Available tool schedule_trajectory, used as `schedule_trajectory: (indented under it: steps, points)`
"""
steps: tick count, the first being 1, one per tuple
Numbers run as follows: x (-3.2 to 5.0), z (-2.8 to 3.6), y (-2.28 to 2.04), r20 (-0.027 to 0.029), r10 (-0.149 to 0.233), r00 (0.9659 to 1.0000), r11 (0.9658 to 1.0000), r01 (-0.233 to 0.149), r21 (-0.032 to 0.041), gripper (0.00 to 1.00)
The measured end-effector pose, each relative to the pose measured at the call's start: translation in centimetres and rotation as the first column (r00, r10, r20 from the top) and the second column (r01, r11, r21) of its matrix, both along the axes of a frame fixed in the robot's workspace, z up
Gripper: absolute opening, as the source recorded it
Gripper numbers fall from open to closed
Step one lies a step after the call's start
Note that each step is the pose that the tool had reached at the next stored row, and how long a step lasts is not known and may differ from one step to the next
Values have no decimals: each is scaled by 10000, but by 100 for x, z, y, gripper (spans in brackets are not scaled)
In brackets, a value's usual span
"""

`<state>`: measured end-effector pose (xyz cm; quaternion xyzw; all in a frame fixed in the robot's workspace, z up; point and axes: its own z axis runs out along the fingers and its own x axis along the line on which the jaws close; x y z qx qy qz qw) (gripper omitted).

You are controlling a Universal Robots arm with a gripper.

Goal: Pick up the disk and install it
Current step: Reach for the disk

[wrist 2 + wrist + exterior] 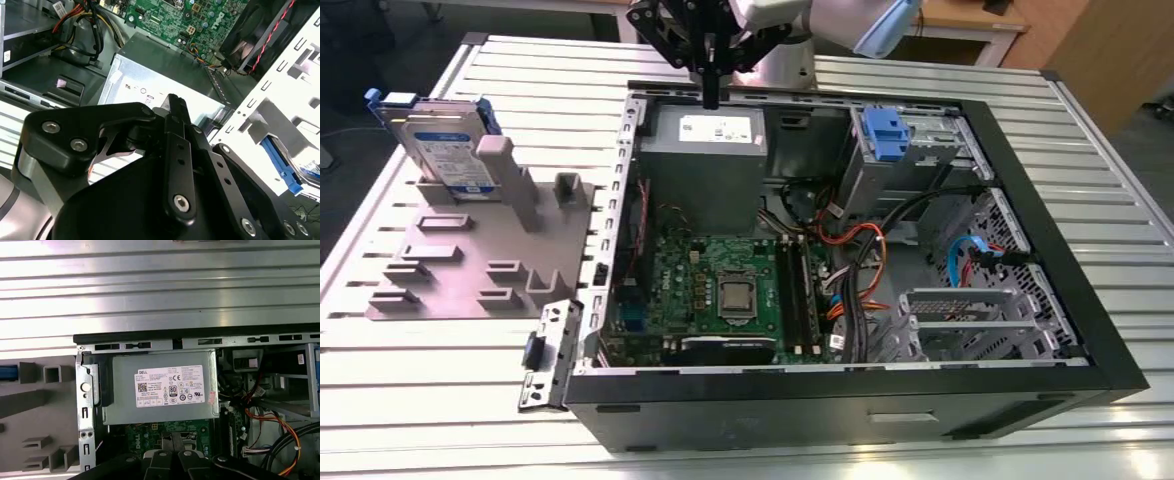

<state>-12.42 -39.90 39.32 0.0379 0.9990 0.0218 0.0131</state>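
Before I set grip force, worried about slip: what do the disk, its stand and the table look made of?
By its silver-grey sheen, the disk is likely metal-bodied, with a paper-like label; its blue bracket looks like plastic. Matte and grey-brown, the stand is probably plastic. Ribbed and bright, the table seems aluminium.

Counting the scene: 1 of each kind.
The exterior view is showing 1 slatted table [854, 70], 1 open computer case [1074, 290], 1 disk [447, 145], 1 grey fixture [467, 270] and 1 gripper [710, 100]; the case is holding 1 power supply box [707, 165], 1 green motherboard [720, 290], 1 blue latch piece [886, 135] and 1 orange cable bundle [861, 240].
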Motion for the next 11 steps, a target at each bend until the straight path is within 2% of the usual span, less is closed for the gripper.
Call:
schedule_trajectory:
  steps: [11]
  points:
    - [-27,1,0,-1,1,10000,10000,-1,-2,11]
